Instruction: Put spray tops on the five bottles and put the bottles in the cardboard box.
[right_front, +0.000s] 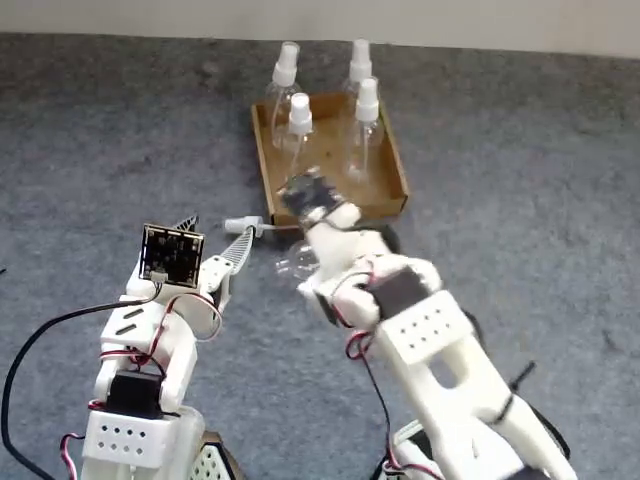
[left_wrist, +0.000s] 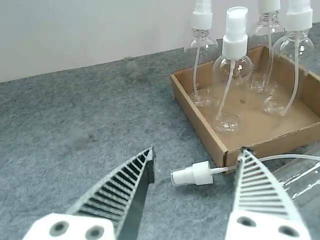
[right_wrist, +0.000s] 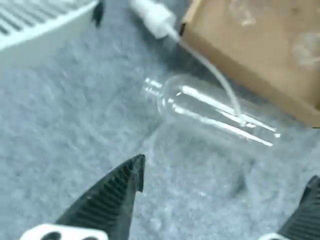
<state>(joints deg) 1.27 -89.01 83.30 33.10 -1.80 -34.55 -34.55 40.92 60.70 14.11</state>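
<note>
- Four capped bottles (left_wrist: 233, 75) are standing upright in the cardboard box (left_wrist: 197, 120) at the far middle of the table, so I'd call it mostly done.
- The fifth bottle (right_wrist: 215, 112) has no top yet. It's lying on its side on the grey carpet (right_front: 120, 130), just on the near side of the box.
- The loose spray top (left_wrist: 192, 176) is on the carpet too, right by the box's near left corner, with its tube trailing right.
- The left gripper (left_wrist: 197, 152) is partly open with nothing in it, hanging over that spray top.
- The right gripper (right_wrist: 225, 170) is spread and also empty, above the lying bottle.
- Still to do, by my guess: top onto number five, then into the box.
</note>
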